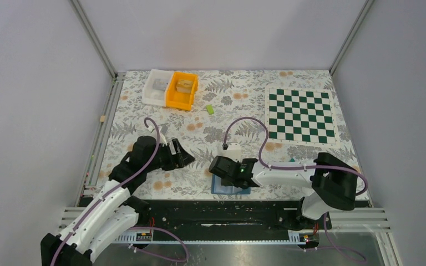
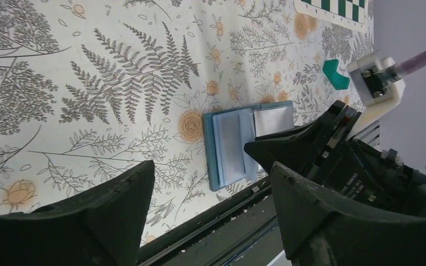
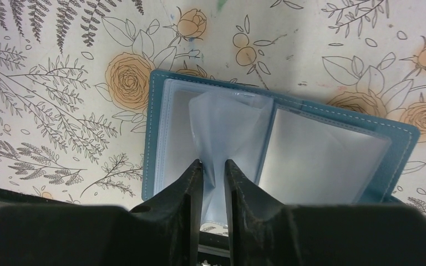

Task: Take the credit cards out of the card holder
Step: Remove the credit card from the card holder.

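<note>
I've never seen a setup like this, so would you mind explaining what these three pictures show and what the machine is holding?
These are two robot arms bolted to the near edge of a flower-patterned table. One picture looks down from above; the other two come from cameras on each wrist. The right hand is pinching a clear plastic sleeve of the open blue card holder; no card can be made out in it. The left hand hovers open beside it, holding nothing. Also on the table: a chessboard, a white bin, an orange bin, a small lime-green block and a teal piece.
</note>
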`<action>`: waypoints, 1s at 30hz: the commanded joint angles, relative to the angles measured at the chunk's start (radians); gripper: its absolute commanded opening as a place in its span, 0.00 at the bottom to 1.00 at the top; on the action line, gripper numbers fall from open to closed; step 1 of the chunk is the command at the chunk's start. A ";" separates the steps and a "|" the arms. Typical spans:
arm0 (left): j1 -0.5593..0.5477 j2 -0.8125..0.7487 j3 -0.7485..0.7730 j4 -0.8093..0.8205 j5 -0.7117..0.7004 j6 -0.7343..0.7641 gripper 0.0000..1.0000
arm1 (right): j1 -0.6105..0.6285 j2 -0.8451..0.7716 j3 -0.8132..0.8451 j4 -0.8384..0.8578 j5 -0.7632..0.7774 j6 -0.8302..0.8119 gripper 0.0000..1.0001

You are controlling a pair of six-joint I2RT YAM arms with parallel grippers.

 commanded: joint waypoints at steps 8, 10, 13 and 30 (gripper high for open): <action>-0.091 0.087 -0.034 0.171 0.019 -0.064 0.72 | 0.006 -0.109 -0.038 -0.063 0.101 0.001 0.31; -0.112 0.109 -0.037 0.193 0.018 -0.069 0.70 | 0.005 -0.128 -0.046 -0.085 0.112 0.004 0.31; -0.136 0.140 -0.041 0.228 0.028 -0.076 0.68 | 0.005 -0.162 -0.059 -0.112 0.130 0.013 0.32; -0.281 0.316 -0.011 0.381 0.026 -0.101 0.58 | 0.003 -0.335 -0.179 -0.186 0.195 0.074 0.34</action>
